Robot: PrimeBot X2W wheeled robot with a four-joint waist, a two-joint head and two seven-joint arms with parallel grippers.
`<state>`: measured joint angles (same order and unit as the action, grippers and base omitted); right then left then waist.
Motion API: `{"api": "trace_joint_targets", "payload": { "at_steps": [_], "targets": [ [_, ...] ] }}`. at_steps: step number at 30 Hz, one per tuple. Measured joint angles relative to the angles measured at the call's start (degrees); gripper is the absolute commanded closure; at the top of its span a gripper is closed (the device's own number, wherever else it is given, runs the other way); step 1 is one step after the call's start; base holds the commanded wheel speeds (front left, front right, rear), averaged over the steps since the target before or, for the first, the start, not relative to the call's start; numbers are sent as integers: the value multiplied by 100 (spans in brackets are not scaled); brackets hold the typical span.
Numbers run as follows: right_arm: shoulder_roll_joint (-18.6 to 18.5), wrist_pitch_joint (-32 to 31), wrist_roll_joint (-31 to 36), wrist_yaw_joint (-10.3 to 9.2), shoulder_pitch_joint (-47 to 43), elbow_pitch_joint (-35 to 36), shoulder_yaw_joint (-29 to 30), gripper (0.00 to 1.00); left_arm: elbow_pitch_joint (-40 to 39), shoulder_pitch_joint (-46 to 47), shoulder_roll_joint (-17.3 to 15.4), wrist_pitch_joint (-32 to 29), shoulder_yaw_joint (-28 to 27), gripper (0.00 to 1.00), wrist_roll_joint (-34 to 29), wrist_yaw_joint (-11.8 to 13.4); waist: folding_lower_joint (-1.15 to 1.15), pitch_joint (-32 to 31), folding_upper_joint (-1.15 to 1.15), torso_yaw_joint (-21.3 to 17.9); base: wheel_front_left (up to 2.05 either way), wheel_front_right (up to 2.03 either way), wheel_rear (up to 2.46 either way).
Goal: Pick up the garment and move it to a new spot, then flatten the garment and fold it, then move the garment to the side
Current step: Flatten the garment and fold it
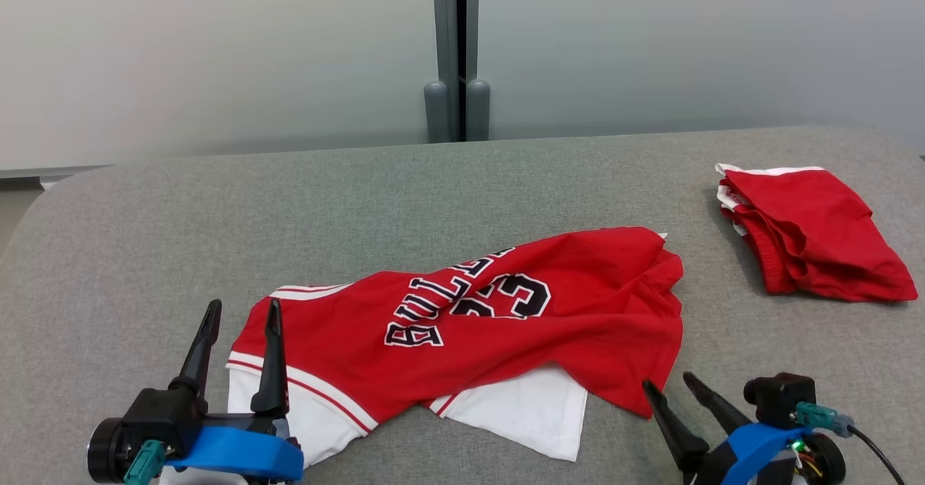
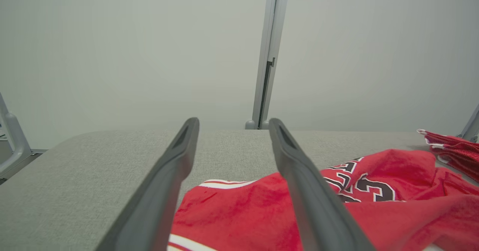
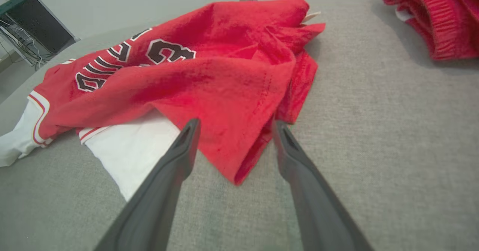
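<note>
Head view: left tool (image 1: 243,304) and right tool (image 1: 666,379) both spread wide, empty, near the red garment (image 1: 506,319)

Before me lies a grey, felt-covered table (image 1: 433,181) with rounded corners. On its far right side rests a folded bundle of red cloth with white trim (image 1: 809,243). Behind the table I see pale frosted wall panels (image 1: 217,51), split by a grey vertical post (image 1: 457,51). Beyond one table edge stands a dark cabinet with loose cables (image 3: 41,30).
</note>
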<state>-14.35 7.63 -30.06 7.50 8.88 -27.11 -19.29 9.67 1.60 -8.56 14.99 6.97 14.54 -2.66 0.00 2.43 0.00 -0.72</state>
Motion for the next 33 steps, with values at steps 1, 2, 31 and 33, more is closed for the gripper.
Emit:
{"api": "trace_joint_targets", "payload": {
  "at_steps": [1,2,31,33],
  "targets": [
    [-87,-159,-158,-1,-21,-21,-138,0,22,5,22,0,-9,0,-24,-41,0,17,0,12,0,0,0],
    [-171,-276,-311,-1,-31,-36,-234,0,59,15,40,0,-30,0,-57,-65,0,38,0,22,0,0,0],
    [-825,-464,-1372,0,1498,290,-1187,100,416,359,422,1,-367,0,-336,-401,0,385,0,280,0,0,0],
    [-916,-664,-1517,-1,1864,158,-1251,100,427,438,453,1,-318,0,-336,-420,1,455,1,339,0,0,0]
  ]
}}
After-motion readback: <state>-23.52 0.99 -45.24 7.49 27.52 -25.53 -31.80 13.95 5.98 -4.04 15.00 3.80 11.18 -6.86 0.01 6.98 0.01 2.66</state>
